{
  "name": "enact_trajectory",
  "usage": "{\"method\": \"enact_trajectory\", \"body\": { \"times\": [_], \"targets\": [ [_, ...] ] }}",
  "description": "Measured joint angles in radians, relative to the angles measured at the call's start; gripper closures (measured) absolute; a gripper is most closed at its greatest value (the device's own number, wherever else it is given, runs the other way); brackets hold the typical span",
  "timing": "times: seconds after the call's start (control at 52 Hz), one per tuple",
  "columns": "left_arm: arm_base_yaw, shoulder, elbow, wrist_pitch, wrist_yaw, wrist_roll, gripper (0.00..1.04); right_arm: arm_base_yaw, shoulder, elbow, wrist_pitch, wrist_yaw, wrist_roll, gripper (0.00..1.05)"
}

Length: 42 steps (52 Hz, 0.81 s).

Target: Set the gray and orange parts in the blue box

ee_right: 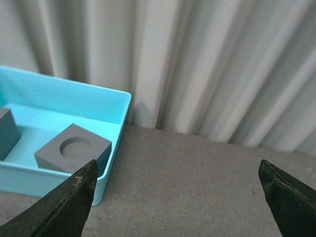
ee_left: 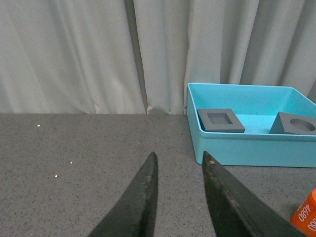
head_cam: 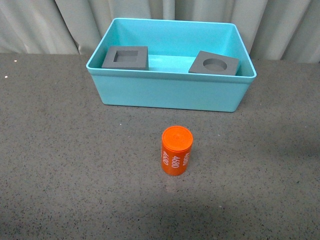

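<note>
The blue box (head_cam: 170, 95) stands at the back middle of the table. Inside it lie the gray cube with a square recess (head_cam: 126, 58) at its left and the gray cube with a round recess (head_cam: 214, 63) at its right. The orange cylinder (head_cam: 176, 150) with white "4680" print stands upright on the table in front of the box. Neither arm shows in the front view. My left gripper (ee_left: 179, 156) is slightly open and empty above the table, left of the box (ee_left: 247, 148), with the cylinder's edge (ee_left: 307, 215) beside it. My right gripper (ee_right: 177, 168) is open and empty, right of the box (ee_right: 111, 148) and the round-recess cube (ee_right: 71, 150).
The table is dark gray and speckled. Pale pleated curtains (head_cam: 45, 25) hang close behind the box along the table's far edge. A few white specks (ee_left: 38, 126) lie on the table at the left.
</note>
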Motion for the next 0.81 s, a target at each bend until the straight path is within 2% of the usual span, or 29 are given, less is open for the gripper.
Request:
{"method": "enact_trajectory", "body": {
  "times": [0.038, 0.135, 0.327, 0.404, 0.481, 0.673, 0.808],
  "targets": [
    [0.000, 0.000, 0.000, 0.000, 0.000, 0.000, 0.68, 0.014, 0.024, 0.006, 0.013, -0.037, -0.095, 0.10],
    [0.000, 0.000, 0.000, 0.000, 0.000, 0.000, 0.52, 0.051, 0.097, 0.051, -0.032, -0.075, -0.165, 0.10],
    [0.000, 0.000, 0.000, 0.000, 0.000, 0.000, 0.22, 0.127, 0.235, 0.185, -0.233, -0.174, -0.155, 0.10],
    [0.000, 0.000, 0.000, 0.000, 0.000, 0.000, 0.05, 0.167, 0.302, 0.267, -0.373, -0.246, -0.133, 0.10],
    [0.000, 0.000, 0.000, 0.000, 0.000, 0.000, 0.07, 0.194, 0.356, 0.336, -0.494, -0.298, -0.130, 0.10],
    [0.000, 0.000, 0.000, 0.000, 0.000, 0.001, 0.07, 0.234, 0.476, 0.449, -0.700, -0.351, -0.153, 0.10],
    [0.000, 0.000, 0.000, 0.000, 0.000, 0.000, 0.07, 0.254, 0.542, 0.496, -0.761, -0.375, -0.152, 0.10]
  ]
}}
